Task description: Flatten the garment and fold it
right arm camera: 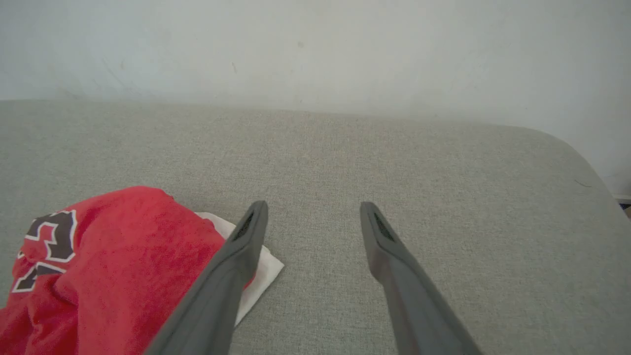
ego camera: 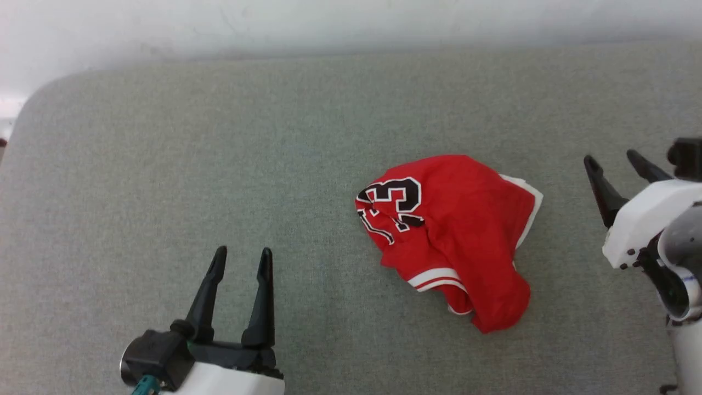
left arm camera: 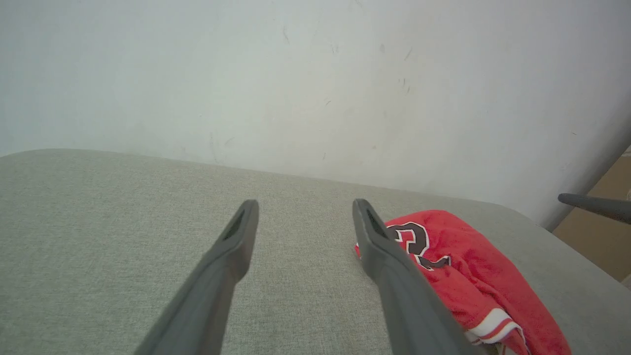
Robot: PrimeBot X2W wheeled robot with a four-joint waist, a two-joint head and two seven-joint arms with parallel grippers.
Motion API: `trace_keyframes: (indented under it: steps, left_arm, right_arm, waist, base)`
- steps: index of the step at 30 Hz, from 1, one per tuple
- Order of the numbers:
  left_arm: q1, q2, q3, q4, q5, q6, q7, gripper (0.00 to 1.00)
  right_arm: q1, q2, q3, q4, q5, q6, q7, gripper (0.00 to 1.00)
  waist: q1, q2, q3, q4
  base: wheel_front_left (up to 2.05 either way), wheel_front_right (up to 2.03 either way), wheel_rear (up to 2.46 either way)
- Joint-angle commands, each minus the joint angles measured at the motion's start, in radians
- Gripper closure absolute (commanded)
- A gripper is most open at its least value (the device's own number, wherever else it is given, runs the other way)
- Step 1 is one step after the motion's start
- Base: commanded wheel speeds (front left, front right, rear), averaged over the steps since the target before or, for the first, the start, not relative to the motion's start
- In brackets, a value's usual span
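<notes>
The garment [ego camera: 455,230] is a red jersey with black white-outlined numbers, a white sleeve edge and striped trim, lying crumpled in a heap on the grey fabric surface [ego camera: 164,164], right of centre. My left gripper [ego camera: 242,255] stands open at the lower left, well apart from it, with nothing between its fingers. My right gripper [ego camera: 611,158] is open at the right edge, just right of the heap. In the left wrist view the garment [left arm camera: 468,276] lies beside the gripper [left arm camera: 305,204]. In the right wrist view the garment [right arm camera: 113,261] sits left of the open gripper [right arm camera: 313,206].
A pale wall [ego camera: 351,22] runs along the far side of the surface. The surface's rounded corner [ego camera: 38,104] shows at the far left. Something brown shows past the surface's right end.
</notes>
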Motion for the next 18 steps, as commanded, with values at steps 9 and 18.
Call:
trace_keyframes:
  steps: [9,18]
  left_arm:
    - [-0.091,-0.005,-0.026,0.012,-0.016,-0.006,-0.005,0.00]
    - [-0.136,-0.005,-0.039,0.023,-0.029,-0.001,-0.005,0.00]
  right_arm:
    - [-0.099,-0.114,0.119,0.091,0.040,-0.001,0.184,0.00]
    - [-0.137,-0.156,0.235,0.157,0.107,-0.001,0.201,0.00]
  waist:
    - [-0.0001,0.0000,0.143,0.054]
    - [-0.0001,0.0000,0.201,0.094]
  base:
    - [0.00,0.00,0.00]
    - [0.00,0.00,0.00]
